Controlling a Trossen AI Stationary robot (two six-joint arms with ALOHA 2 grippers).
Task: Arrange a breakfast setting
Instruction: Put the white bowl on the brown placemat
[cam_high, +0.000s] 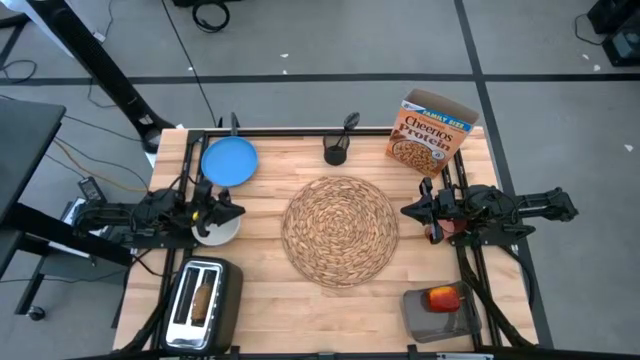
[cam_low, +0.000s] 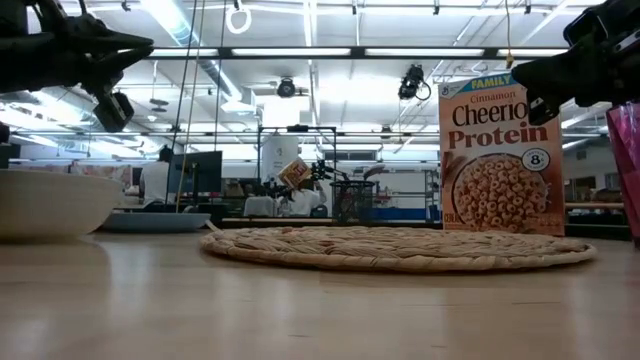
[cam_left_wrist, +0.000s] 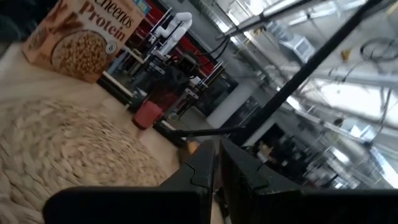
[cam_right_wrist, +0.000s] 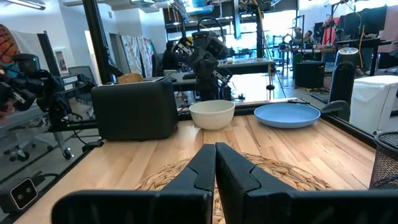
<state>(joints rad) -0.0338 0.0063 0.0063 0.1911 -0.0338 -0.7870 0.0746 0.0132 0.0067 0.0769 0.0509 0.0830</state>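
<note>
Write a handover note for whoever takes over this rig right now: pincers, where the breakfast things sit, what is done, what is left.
Left pincer: shut, empty, above the white bowl.
Right pincer: shut, empty, over the red cup.
Straw placemat: table centre, bare.
Blue plate: far left.
Cheerios box: far right, upright.
Toast slice: in the toaster.
Apple: on a grey tray, near right.
Spoon: not made out.
Done: nothing on the mat.
Left: the whole setting.

Woven straw placemat (cam_high: 340, 231); wooden table (cam_high: 270, 300)
</note>
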